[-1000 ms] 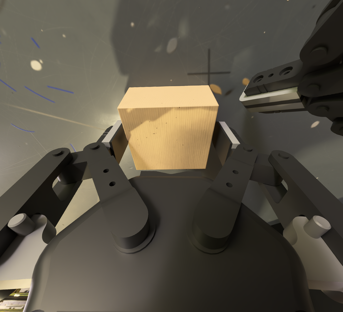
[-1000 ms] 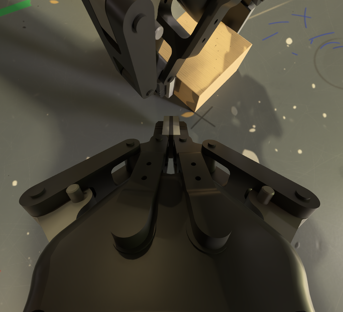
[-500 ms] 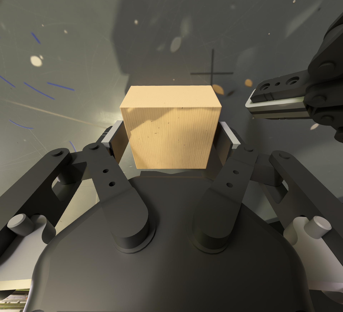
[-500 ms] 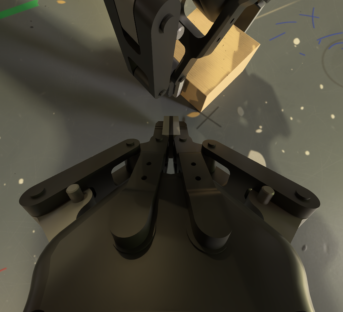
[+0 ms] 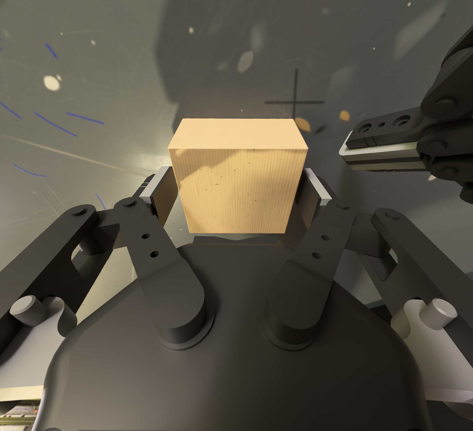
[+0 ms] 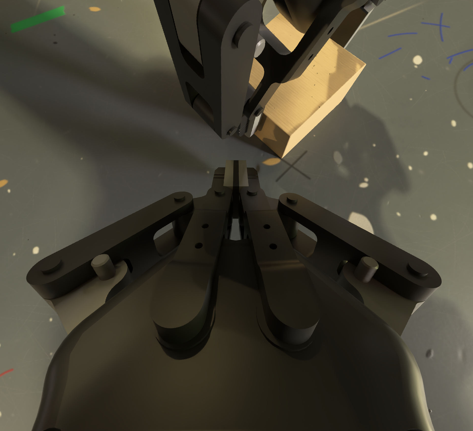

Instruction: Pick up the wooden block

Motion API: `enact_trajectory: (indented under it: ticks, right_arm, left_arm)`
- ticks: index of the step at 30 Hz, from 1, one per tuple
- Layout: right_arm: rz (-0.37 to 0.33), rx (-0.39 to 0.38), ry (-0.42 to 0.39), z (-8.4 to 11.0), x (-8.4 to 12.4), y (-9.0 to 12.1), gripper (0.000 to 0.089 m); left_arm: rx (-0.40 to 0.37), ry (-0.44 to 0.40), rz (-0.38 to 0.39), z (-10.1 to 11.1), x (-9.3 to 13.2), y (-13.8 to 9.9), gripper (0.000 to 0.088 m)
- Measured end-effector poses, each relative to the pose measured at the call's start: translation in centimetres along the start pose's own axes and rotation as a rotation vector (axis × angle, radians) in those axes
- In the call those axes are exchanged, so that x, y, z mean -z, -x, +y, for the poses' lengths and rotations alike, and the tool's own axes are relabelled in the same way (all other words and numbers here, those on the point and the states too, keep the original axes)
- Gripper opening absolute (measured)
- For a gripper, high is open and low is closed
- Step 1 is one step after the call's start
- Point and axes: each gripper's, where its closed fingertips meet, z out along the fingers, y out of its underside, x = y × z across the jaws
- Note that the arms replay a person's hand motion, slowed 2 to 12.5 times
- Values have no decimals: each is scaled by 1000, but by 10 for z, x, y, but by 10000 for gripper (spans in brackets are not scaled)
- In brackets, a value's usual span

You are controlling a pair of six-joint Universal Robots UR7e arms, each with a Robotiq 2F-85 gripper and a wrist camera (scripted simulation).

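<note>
While one pale square-cut wooden block [image 5: 236,188] sits between the left gripper's open fingers on the speckled grey tabletop [image 5: 102,21], the right gripper [image 6: 235,171] hangs empty, fingers pressed together; no writing shows.

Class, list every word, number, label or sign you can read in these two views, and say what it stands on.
None can be read.
The wooden block, between the left gripper's fingers, shows only grain.
The table has a black cross and blue strokes, not letters.
The patch at the left wrist view's bottom-left corner is too blurred to read.
</note>
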Motion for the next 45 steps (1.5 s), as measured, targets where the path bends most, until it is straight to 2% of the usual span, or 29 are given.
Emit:
enact_trajectory:
  ticks: [12, 18, 26, 32, 45]
  right_arm:
    - [-67, 14, -9, 1, 1, 2, 0]
    - [-62, -8, -32, -4, 8, -5, 0]
    - [-47, -1, -14, -2, 9, -9, 0]
    - [-50, 6, 3, 2, 4, -6, 0]
    - [-34, -2, -7, -1, 0, -4, 0]
  left_arm:
    - [8, -15, 18, 0, -1, -1, 784]
    - [8, -15, 21, 0, -1, -1, 779]
    - [9, -14, 24, 0, -1, -2, 684]
    - [12, -14, 23, 0, -1, -2, 684]
    - [23, -23, 29, 0, -1, -2, 684]
